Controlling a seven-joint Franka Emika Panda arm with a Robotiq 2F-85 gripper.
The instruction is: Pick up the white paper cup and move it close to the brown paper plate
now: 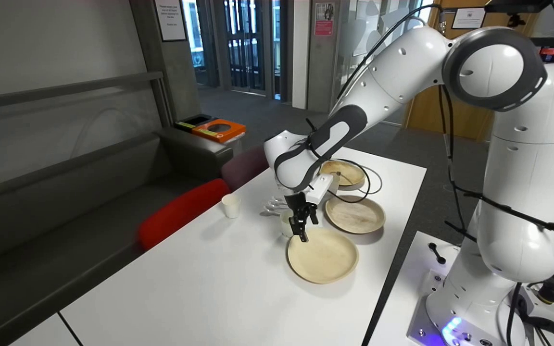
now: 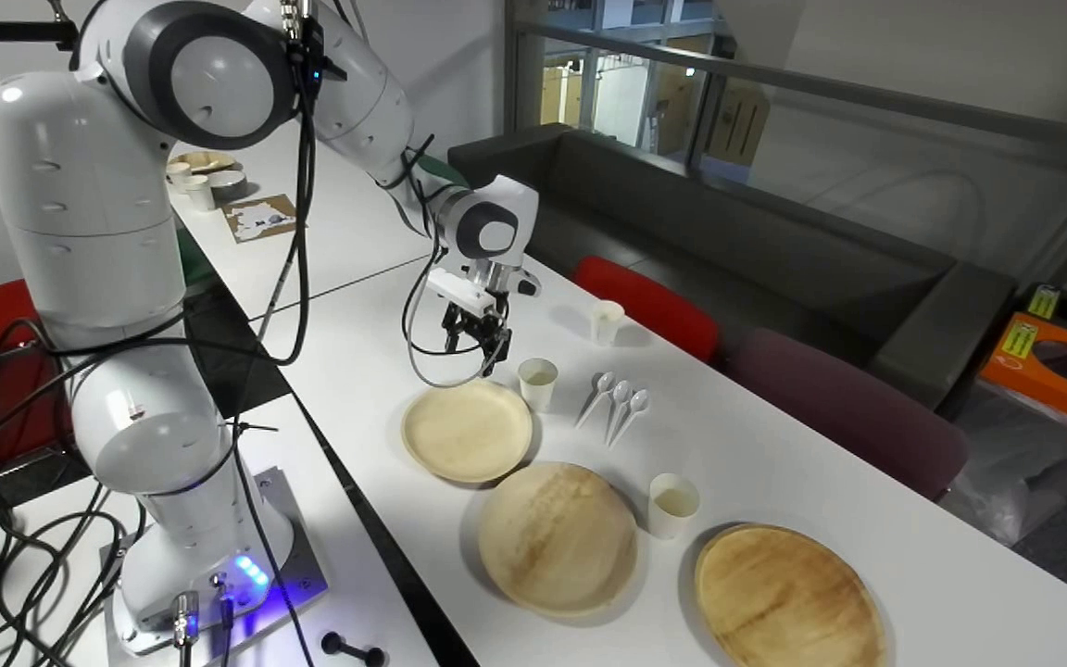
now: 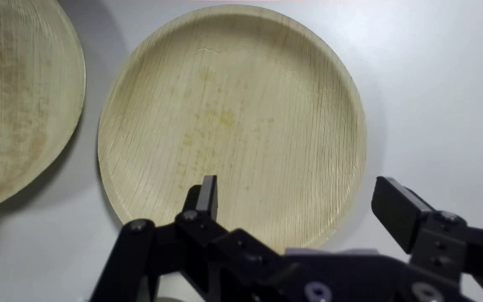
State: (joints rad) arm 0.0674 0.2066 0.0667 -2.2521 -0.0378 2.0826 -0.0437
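Observation:
The brown paper plate is the pale tan, shallow one; it lies under my gripper in the wrist view and also shows in an exterior view. One white paper cup stands beside this plate, partly behind the gripper in an exterior view. Another white cup stands farther off near the chairs. A third white cup stands between the other two dishes. My gripper is open and empty, above the plate's edge, shown in both exterior views.
Two browner dishes lie on the same white table. One is beside the tan plate at the wrist view's left. Several plastic spoons lie between cups. A red chair and a purple chair stand at the sofa-side edge.

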